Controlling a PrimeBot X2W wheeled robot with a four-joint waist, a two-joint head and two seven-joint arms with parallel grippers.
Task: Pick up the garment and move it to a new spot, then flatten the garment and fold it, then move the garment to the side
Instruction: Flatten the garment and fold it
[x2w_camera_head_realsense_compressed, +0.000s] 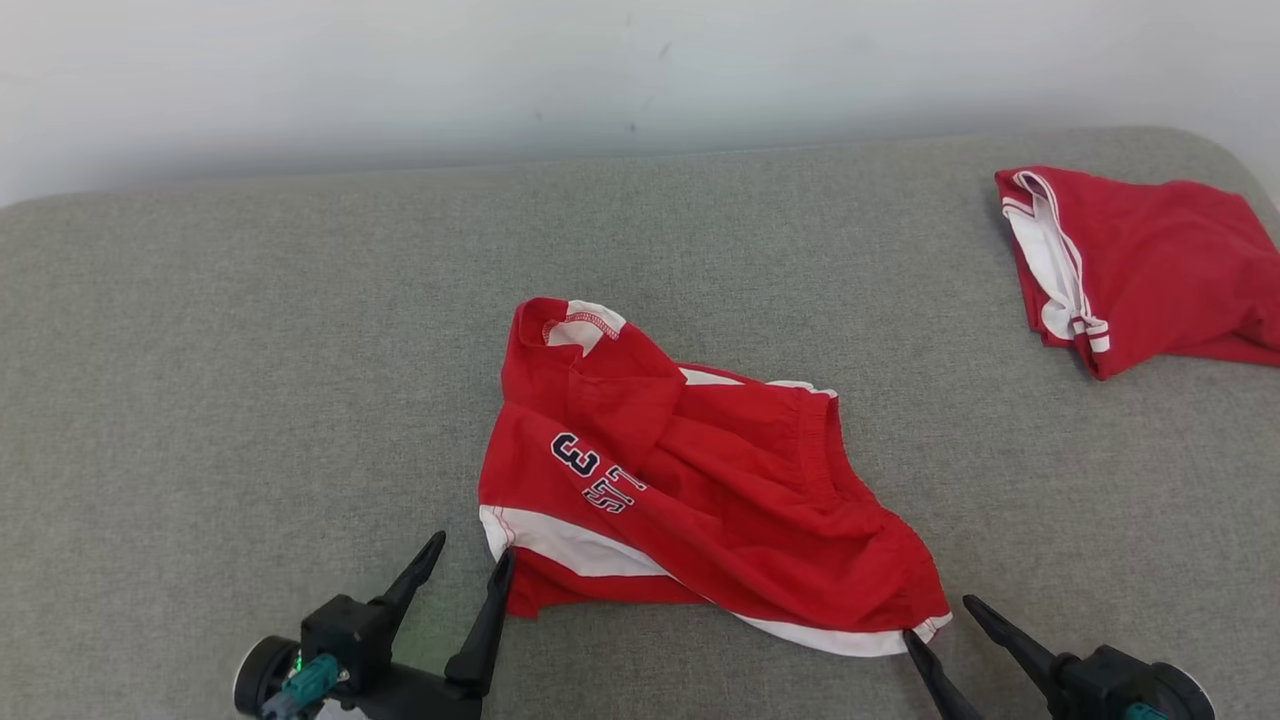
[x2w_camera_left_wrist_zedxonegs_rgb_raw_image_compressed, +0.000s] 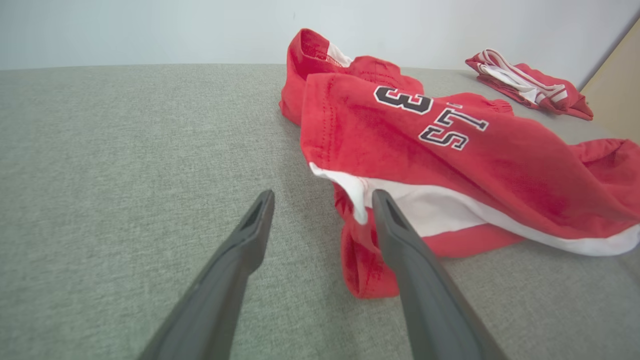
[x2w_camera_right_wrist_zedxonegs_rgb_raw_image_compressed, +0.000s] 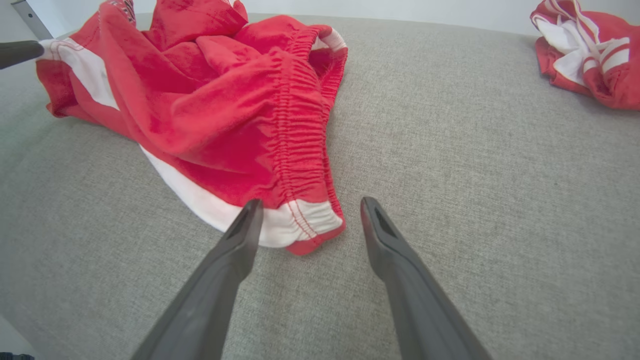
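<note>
Grippers both spread wide, nothing held. Left gripper (x2w_camera_head_realsense_compressed: 474, 545) low at the near left, fingers pointing away from the robot; its inner finger tip sits at the near-left corner of the garment (x2w_camera_head_realsense_compressed: 720, 490), outer finger over bare grey surface (x2w_camera_head_realsense_compressed: 250, 350). In the left wrist view the white-banded hem corner lies partly between the two fingers; cannot tell if the finger actually touches cloth. Right gripper (x2w_camera_head_realsense_compressed: 938, 616) low at the near right, inner finger tip at the garment's near-right corner, outer finger over bare surface. In the right wrist view that corner, white band with red stitching at the end of a gathered elastic waistband, lies just beside the inner finger, partly in the gap. Garment is red shorts with a white stripe, crumpled, lying mid-surface between the grippers, dark "3" and lettering on the left part. Second red-and-white garment (x2w_camera_head_realsense_compressed: 1150, 260) bunched at the far right, well apart. Pale wall (x2w_camera_head_realsense_compressed: 400, 80) behind.
</note>
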